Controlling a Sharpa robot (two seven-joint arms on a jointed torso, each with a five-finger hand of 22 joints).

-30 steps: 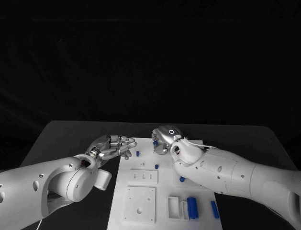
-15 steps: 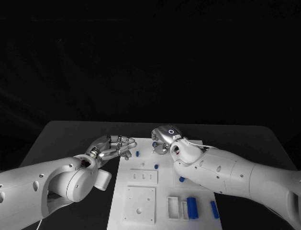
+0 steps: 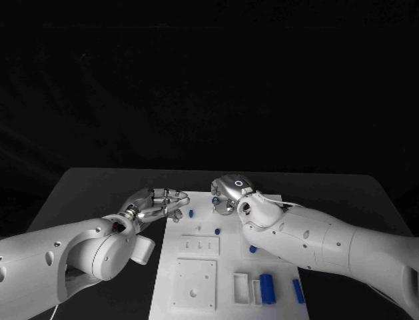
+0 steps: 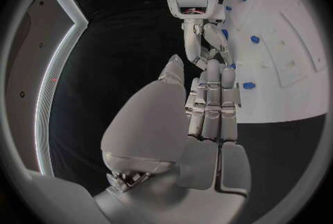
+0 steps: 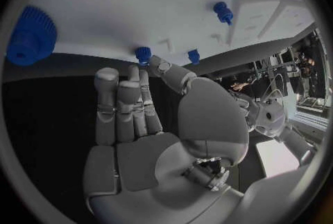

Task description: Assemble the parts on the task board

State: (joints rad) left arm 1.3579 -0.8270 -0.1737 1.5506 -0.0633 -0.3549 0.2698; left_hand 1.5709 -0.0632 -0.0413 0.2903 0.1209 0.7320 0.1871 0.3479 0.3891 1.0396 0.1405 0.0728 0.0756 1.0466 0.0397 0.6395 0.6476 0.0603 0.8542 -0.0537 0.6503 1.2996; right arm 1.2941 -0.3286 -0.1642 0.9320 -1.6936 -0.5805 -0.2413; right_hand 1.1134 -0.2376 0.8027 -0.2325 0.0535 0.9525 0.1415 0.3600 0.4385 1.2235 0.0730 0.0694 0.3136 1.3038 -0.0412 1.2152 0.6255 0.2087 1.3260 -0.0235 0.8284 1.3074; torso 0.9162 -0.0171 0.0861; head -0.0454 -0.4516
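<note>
The white task board (image 3: 202,275) lies in the middle of the black table. Small blue pegs stand near its far end (image 3: 191,214) (image 3: 217,230); longer blue pieces (image 3: 267,288) lie at its near right. My left hand (image 3: 156,204) hovers at the board's far left corner, its fingers (image 4: 211,101) partly curled and together, holding nothing. My right hand (image 3: 230,193) hangs over the board's far edge, fingers (image 5: 125,107) stretched out, with its thumb tip close to a blue peg (image 5: 144,54) and no grip visible. A blue gear-like part (image 5: 30,35) sits on the board beside it.
Both hands are close together over the far end of the board (image 4: 291,51). Bare black table (image 3: 94,193) lies to the left and right (image 3: 353,200) of the board. White recessed blocks (image 3: 196,283) take up the board's near half.
</note>
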